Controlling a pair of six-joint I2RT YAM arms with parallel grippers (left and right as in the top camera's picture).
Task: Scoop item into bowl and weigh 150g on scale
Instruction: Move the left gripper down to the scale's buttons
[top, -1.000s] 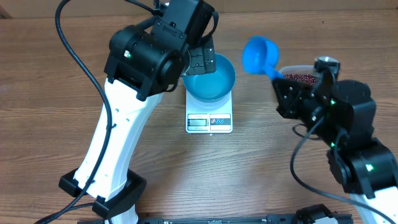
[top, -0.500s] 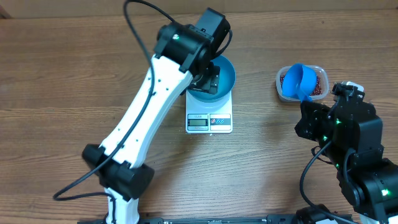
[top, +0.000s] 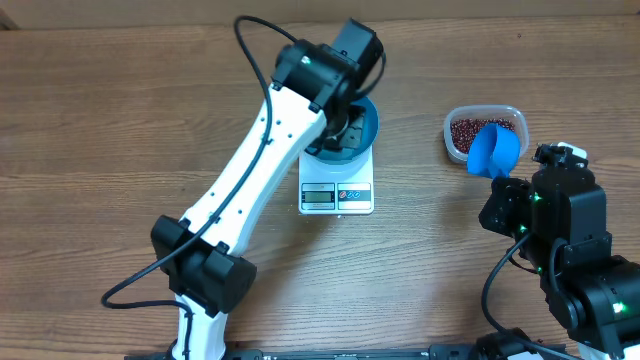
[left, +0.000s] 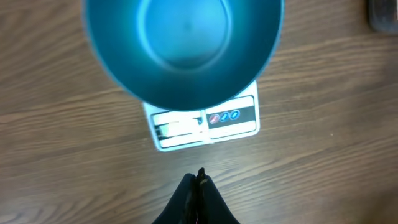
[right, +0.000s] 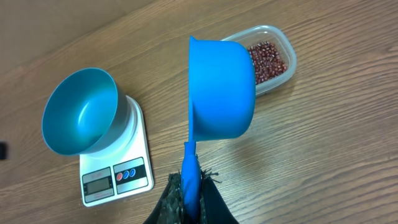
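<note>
The bright blue bowl (left: 183, 50) stands on the white scale (left: 205, 124) and holds nothing. From above, the bowl (top: 368, 128) is partly hidden by my left gripper (top: 345, 132), which hangs over it, shut and holding nothing; its tips (left: 199, 177) are pressed together. The dark red beans (right: 267, 59) lie in a clear tub (top: 455, 130) at the right. My right gripper (right: 191, 180) is shut on the handle of a blue scoop (right: 224, 87), which hangs tilted at the tub's near edge, its outer side toward the wrist camera. No beans show in the scoop (top: 494, 150).
The left arm (top: 260, 170) stretches diagonally from its base at the front left to the bowl. The right arm's body (top: 560, 230) fills the front right corner. Bare wooden tabletop (top: 120, 120) lies left of the scale and between scale and tub.
My left gripper has shut and the arm has come down over the bowl. The right arm has carried the scoop from beside the bowl back to the tub's near edge.
</note>
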